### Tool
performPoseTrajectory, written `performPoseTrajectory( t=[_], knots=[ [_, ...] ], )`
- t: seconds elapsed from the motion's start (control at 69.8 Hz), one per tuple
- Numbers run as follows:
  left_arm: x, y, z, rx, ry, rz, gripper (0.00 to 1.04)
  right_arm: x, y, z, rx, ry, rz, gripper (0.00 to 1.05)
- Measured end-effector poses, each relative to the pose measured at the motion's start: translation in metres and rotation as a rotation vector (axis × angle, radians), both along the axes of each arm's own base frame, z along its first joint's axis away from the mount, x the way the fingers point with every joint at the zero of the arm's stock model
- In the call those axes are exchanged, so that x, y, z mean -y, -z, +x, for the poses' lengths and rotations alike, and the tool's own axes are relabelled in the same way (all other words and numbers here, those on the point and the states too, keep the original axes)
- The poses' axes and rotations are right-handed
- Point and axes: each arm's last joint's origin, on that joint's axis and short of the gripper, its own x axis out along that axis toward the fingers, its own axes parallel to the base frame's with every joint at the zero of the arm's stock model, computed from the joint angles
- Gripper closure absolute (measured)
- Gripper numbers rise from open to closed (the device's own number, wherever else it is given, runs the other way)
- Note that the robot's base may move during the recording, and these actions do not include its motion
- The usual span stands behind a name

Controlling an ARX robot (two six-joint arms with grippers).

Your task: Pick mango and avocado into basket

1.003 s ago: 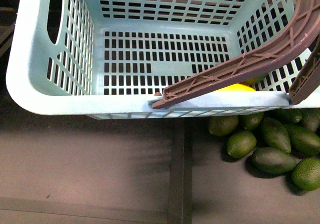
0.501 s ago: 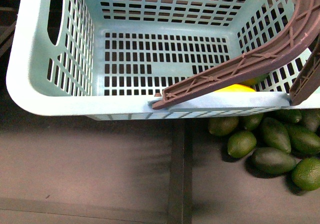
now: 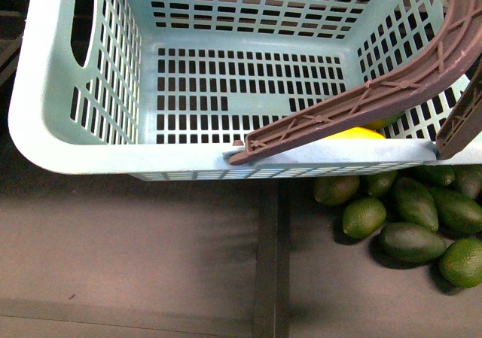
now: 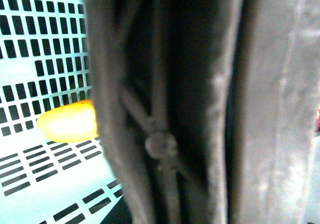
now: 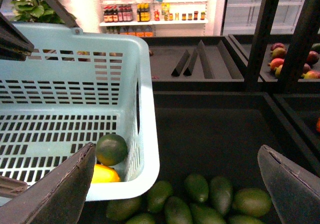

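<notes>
The pale teal basket (image 3: 30, 89) fills the upper part of the front view, a brown gripper finger crossing its right side. Inside, at the near right corner, lie the yellow mango (image 3: 354, 133) and the dark green avocado (image 5: 111, 149). The mango (image 4: 67, 121) also shows on the slotted floor in the left wrist view. There a finger of my left gripper fills much of the frame. My right gripper (image 5: 175, 189) hangs open over loose avocados (image 5: 200, 199) just outside the basket, nothing between its fingers.
Several loose avocados (image 3: 410, 217) lie in a dark bin against the basket's near right side. A black divider (image 3: 267, 263) runs between bins. Red-and-yellow mangoes (image 5: 290, 64) sit in a far bin, with black wedge dividers (image 5: 192, 62) and stocked shelves (image 5: 145, 12) beyond.
</notes>
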Motion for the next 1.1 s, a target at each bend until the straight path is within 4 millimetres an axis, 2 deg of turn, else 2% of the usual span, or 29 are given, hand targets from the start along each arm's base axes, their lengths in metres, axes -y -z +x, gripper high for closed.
performPoseTrajectory(
  t=[0.258,0.301,0.401,0.444,0.516,0.602,0.745,0.874,1.003,1.103],
  knots=[
    [0.0,0.0,0.0,0.0,-0.002,0.001,0.92,0.0,0.0,0.0,0.0,0.0,0.0,0.09],
    [0.002,0.001,0.001,0.034,-0.095,-0.003,0.92,0.0,0.0,0.0,0.0,0.0,0.0,0.09],
    [0.002,0.011,0.002,0.085,-0.494,-0.099,0.92,0.0,0.0,0.0,0.0,-0.003,0.0,0.09],
    [-0.004,0.013,0.006,0.096,-0.632,-0.15,0.92,0.0,0.0,0.0,0.001,-0.002,0.0,0.09],
    [-0.02,0.011,0.013,0.081,-0.75,-0.236,0.92,0.0,0.0,0.0,0.001,0.001,0.0,0.09],
    [-0.037,0.011,0.019,0.068,-0.82,-0.286,0.92,0.0,0.0,0.0,0.001,0.0,0.0,0.09],
    [-0.063,0.023,0.034,0.019,-0.889,-0.33,0.92,0.0,0.0,0.0,0.001,-0.002,0.0,0.09],
    [-0.084,0.045,0.063,-0.048,-0.95,-0.344,0.92,0.0,0.0,0.0,0.001,-0.002,0.0,0.09],
    [-0.121,0.081,0.126,-0.136,-1.093,-0.369,0.92,0.0,0.0,0.0,0.001,-0.002,0.0,0.09],
    [-0.143,0.093,0.154,-0.148,-1.17,-0.357,0.92,0.0,0.0,0.0,0.001,-0.002,0.0,0.09]
  ],
)
